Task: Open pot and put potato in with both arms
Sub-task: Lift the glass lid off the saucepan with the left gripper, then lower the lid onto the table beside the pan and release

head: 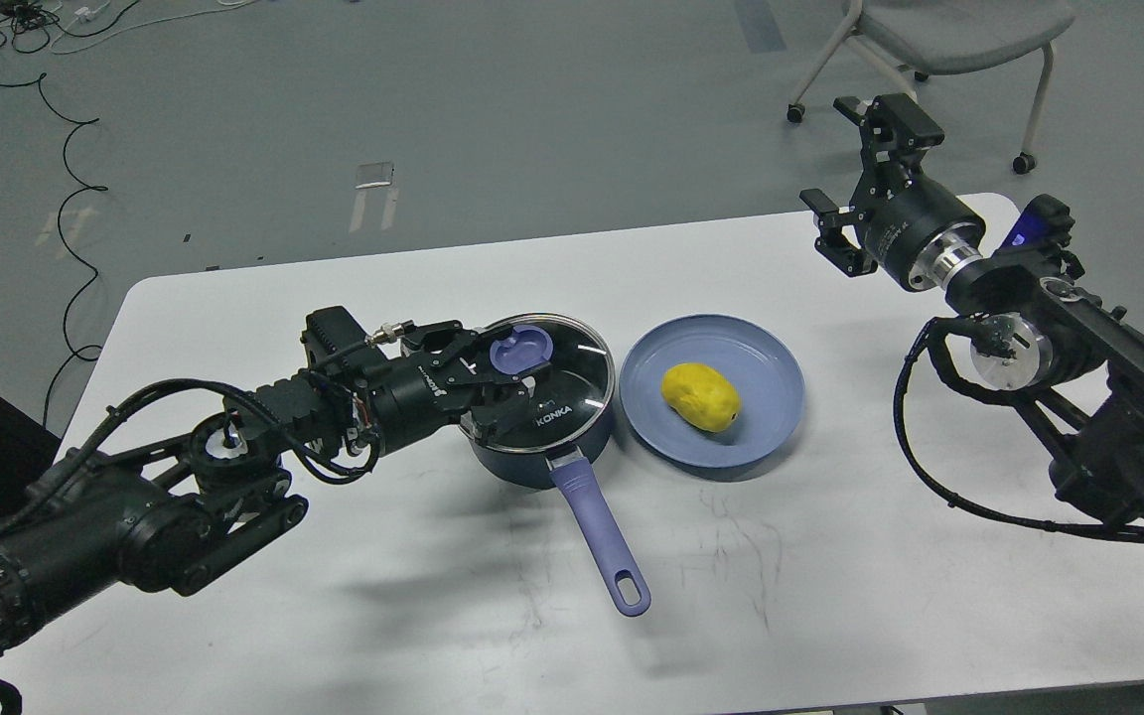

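Note:
A dark blue pot (517, 465) with a long purple handle (600, 536) stands mid-table, covered by a glass lid (577, 369) with a purple knob (522, 348). My left gripper (500, 365) reaches in from the left over the lid, its fingers closed on either side of the knob. A yellow potato (699, 395) lies on a blue plate (756, 343) just right of the pot. My right gripper (838, 159) is open and empty, held high above the table's back right, well away from the plate.
The white table (334, 596) has faint scuff marks at the front. An office chair (959, 30) stands behind the table at the back right. Cables (66, 149) lie on the floor at the back left.

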`<state>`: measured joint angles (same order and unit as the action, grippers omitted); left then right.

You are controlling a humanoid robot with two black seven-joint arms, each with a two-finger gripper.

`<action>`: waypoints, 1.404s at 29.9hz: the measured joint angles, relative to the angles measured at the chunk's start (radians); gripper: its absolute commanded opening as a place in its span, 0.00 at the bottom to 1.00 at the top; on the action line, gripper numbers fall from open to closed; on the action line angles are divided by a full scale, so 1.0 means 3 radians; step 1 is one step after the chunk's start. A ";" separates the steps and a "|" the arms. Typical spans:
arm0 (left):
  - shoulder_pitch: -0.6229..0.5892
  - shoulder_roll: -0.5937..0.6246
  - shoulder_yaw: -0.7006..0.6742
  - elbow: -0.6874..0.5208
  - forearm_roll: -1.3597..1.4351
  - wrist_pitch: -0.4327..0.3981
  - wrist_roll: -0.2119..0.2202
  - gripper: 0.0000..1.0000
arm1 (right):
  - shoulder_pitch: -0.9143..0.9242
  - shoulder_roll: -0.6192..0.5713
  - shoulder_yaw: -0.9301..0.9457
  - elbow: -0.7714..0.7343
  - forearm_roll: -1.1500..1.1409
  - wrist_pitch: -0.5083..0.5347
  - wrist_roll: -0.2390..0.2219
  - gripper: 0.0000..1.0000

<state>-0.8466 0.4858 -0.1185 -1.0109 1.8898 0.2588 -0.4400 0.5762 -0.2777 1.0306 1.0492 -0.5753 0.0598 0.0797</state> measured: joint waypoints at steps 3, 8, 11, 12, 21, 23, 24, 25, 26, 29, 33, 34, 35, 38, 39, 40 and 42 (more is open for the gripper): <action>-0.0014 0.0018 -0.0010 -0.0014 -0.0011 0.0008 -0.0003 0.50 | 0.0000 0.0000 0.0000 0.0000 0.0000 0.0000 0.0000 1.00; -0.0090 0.0070 -0.0021 -0.0054 -0.0095 0.0032 -0.0034 0.50 | 0.0000 0.0003 0.0001 0.0000 0.0000 0.0000 0.0000 1.00; -0.0176 0.0172 -0.0026 -0.0056 -0.0123 0.0079 -0.0043 0.50 | 0.0001 0.0005 0.0005 0.0000 0.0000 0.0000 0.0000 1.00; -0.0195 0.0212 -0.0026 -0.0056 -0.0126 0.0097 -0.0045 0.50 | 0.0001 0.0005 0.0006 0.0000 0.0000 0.0000 0.0000 1.00; -0.0144 0.0718 -0.0002 -0.0054 -0.0149 0.0434 -0.0146 0.50 | 0.0002 0.0015 0.0025 -0.0009 0.0000 0.0000 0.0000 1.00; -0.0056 0.0816 0.0001 -0.0049 -0.0218 0.0476 -0.0159 0.50 | 0.0002 0.0026 0.0026 -0.0026 0.0000 0.0000 0.0000 1.00; -0.0015 0.0852 0.0002 -0.0046 -0.0265 0.0492 -0.0160 0.50 | 0.0002 0.0029 0.0026 -0.0031 0.0000 0.0000 0.0000 1.00; 0.0016 0.0877 0.0002 -0.0046 -0.0321 0.0507 -0.0161 0.51 | 0.0000 0.0034 0.0027 -0.0034 0.0000 0.0000 0.0000 1.00; 0.0036 0.0896 0.0002 -0.0046 -0.0365 0.0520 -0.0163 0.51 | -0.0003 0.0038 0.0027 -0.0039 0.0000 0.0000 0.0000 1.00; 0.0120 0.0991 0.0004 -0.0022 -0.0479 0.0547 -0.0162 0.51 | -0.0004 0.0040 0.0027 -0.0053 0.0000 0.0000 0.0000 1.00; 0.0280 0.1023 0.0003 0.0006 -0.0526 0.0588 -0.0162 0.51 | -0.0004 0.0041 0.0026 -0.0056 -0.0005 0.0000 0.0000 1.00; 0.0340 0.1023 0.0002 0.0029 -0.0541 0.0618 -0.0163 0.51 | -0.0004 0.0041 0.0025 -0.0058 -0.0005 0.0000 0.0000 1.00; 0.0397 0.1022 0.0002 0.0062 -0.0553 0.0645 -0.0163 0.51 | -0.0004 0.0041 0.0023 -0.0060 -0.0005 0.0000 0.0000 1.00; 0.0534 0.1001 0.0002 0.0214 -0.0578 0.0731 -0.0163 0.51 | -0.0004 0.0041 0.0022 -0.0061 -0.0005 0.0000 0.0000 1.00; 0.0578 0.0992 0.0002 0.0259 -0.0582 0.0746 -0.0162 0.51 | -0.0004 0.0041 0.0022 -0.0061 -0.0005 0.0000 0.0000 1.00; 0.0630 0.0977 0.0000 0.0308 -0.0585 0.0758 -0.0162 0.51 | -0.0004 0.0041 0.0021 -0.0062 -0.0005 0.0000 0.0000 1.00; 0.0717 0.0929 0.0000 0.0398 -0.0585 0.0762 -0.0162 0.51 | -0.0003 0.0041 0.0021 -0.0062 -0.0005 0.0000 0.0000 1.00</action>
<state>-0.6316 0.7646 -0.1184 -0.8915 1.7142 0.4875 -0.4887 0.5754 -0.2653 1.0369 1.0307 -0.5768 0.0598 0.0797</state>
